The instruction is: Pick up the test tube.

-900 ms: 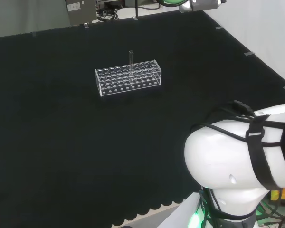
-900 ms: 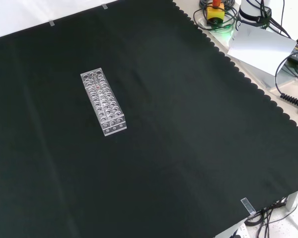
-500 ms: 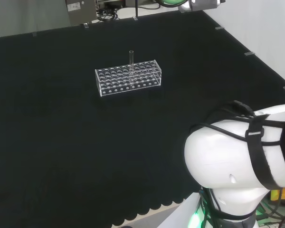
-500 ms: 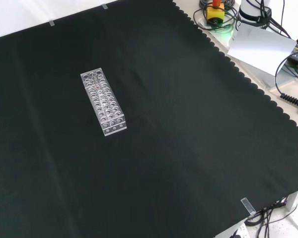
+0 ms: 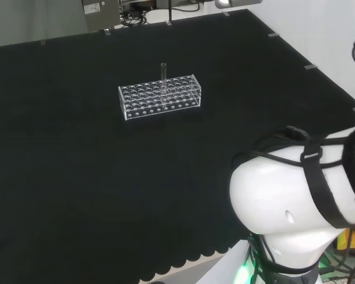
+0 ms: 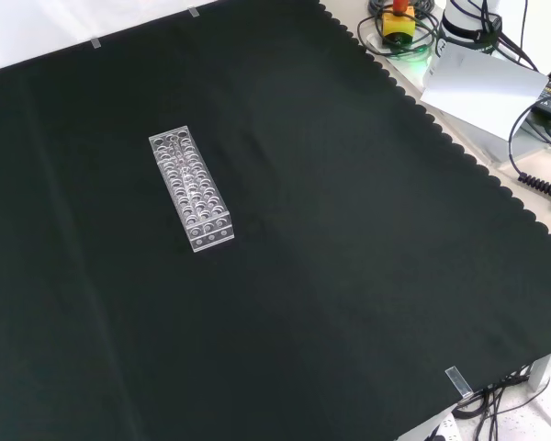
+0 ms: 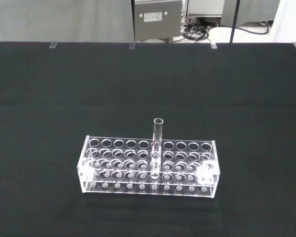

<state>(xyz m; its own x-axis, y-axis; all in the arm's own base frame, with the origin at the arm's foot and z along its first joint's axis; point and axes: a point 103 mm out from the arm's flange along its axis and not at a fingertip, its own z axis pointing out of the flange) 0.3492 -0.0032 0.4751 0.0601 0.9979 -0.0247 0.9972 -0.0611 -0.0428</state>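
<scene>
One test tube (image 7: pixel 157 143) upright in rack (image 7: pixel 148 168), bare cloth (image 6: pixel 349 257) around; robot hand's state perhaps unknowable.

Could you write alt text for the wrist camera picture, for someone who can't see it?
A single clear test tube stands upright in a clear plastic rack full of empty round holes, on a black cloth. Grey equipment and cables sit beyond the cloth's far edge.
</scene>
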